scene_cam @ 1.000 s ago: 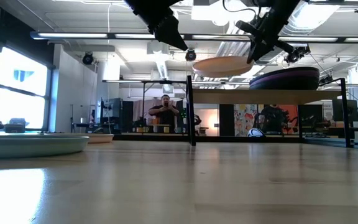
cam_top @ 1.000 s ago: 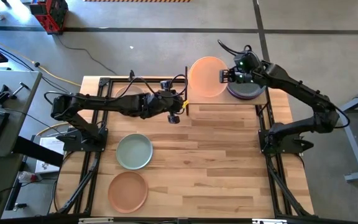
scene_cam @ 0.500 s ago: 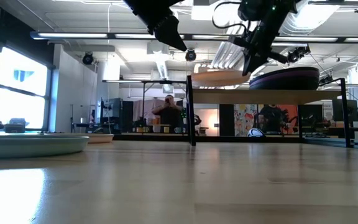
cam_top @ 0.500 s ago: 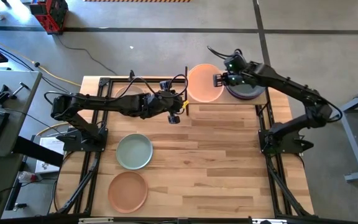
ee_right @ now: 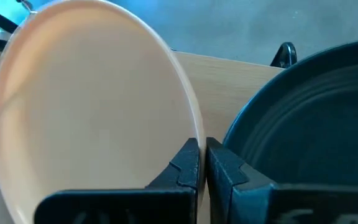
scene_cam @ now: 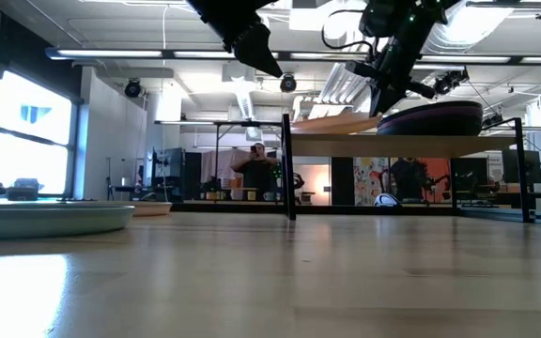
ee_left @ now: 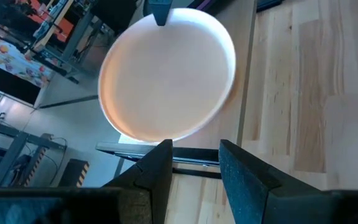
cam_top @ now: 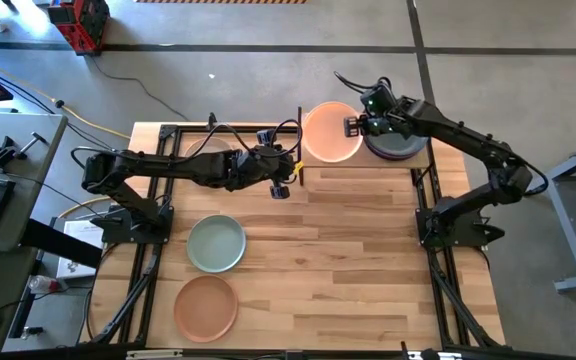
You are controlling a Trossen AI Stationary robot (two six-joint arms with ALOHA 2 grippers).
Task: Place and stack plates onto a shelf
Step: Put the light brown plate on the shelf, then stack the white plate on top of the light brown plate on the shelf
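High view puts the peach plate [cam_top: 330,132] on the left half of the shelf [cam_top: 368,164], just beside a stack of dark plates [cam_top: 398,143] with a purple one under a dark green one on the right half. The right gripper [cam_top: 352,126] has its jaws pinched shut on the peach plate's right rim, in the narrow gap between that plate and the stack. From table height the peach plate sits slightly tilted, its gripped side raised, with the shelf's black posts [scene_cam: 287,169] below. The left gripper [cam_top: 286,172] hovers over the table [cam_top: 358,250] at the shelf's left front corner, jaws a little apart and holding nothing; its wrist camera looks past them at the peach plate. Well apart, near the table's left front, a sage green plate [cam_top: 216,243] and a terracotta plate [cam_top: 206,307] lie flat, one in front of the other. A person [scene_cam: 257,169] stands in the room beyond.
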